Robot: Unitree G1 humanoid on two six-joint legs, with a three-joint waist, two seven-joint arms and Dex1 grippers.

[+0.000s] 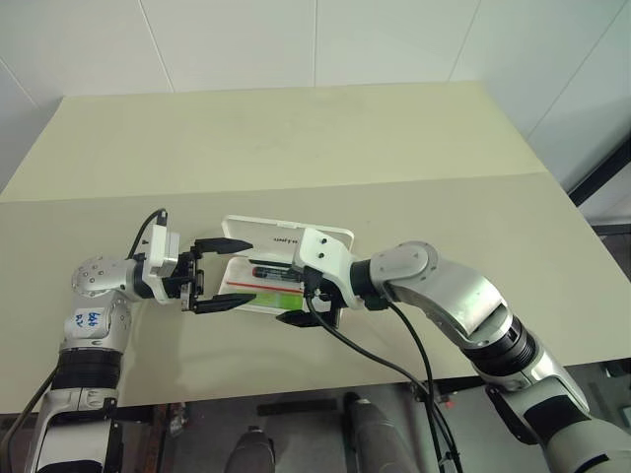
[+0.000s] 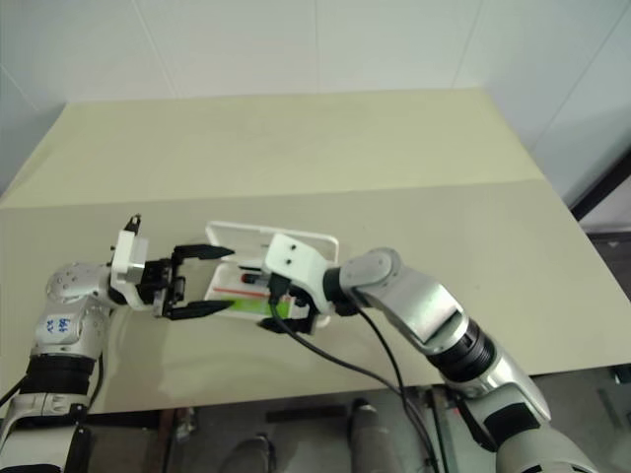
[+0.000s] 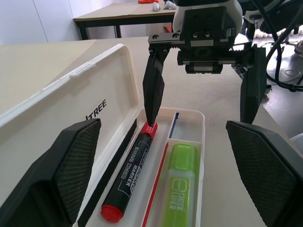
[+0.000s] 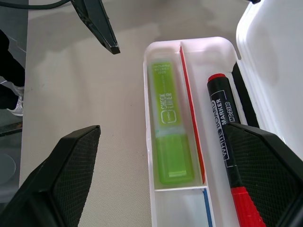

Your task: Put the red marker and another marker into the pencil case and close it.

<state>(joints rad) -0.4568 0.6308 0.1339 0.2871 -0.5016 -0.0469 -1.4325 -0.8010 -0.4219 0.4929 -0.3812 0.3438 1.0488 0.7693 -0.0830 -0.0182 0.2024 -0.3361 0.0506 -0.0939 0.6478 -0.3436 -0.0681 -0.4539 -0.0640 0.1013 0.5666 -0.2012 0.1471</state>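
Both markers lie in the tray of the pencil case on the counter: the red marker on the far side, the green highlighter on the near. The lid stands open. Both the left pincer and the right pincer are wide and empty. One right finger hangs inside the tray near the red marker; I judge that closing now could pinch it or shove the case.

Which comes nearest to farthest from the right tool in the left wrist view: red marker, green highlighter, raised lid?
From the right tool:
1. Black-barrelled red marker, one finger at its red end, in the tray.
2. Lime-green highlighter, in the neighbouring compartment.
3. White plastic pencil case lid, raised beyond the marker.
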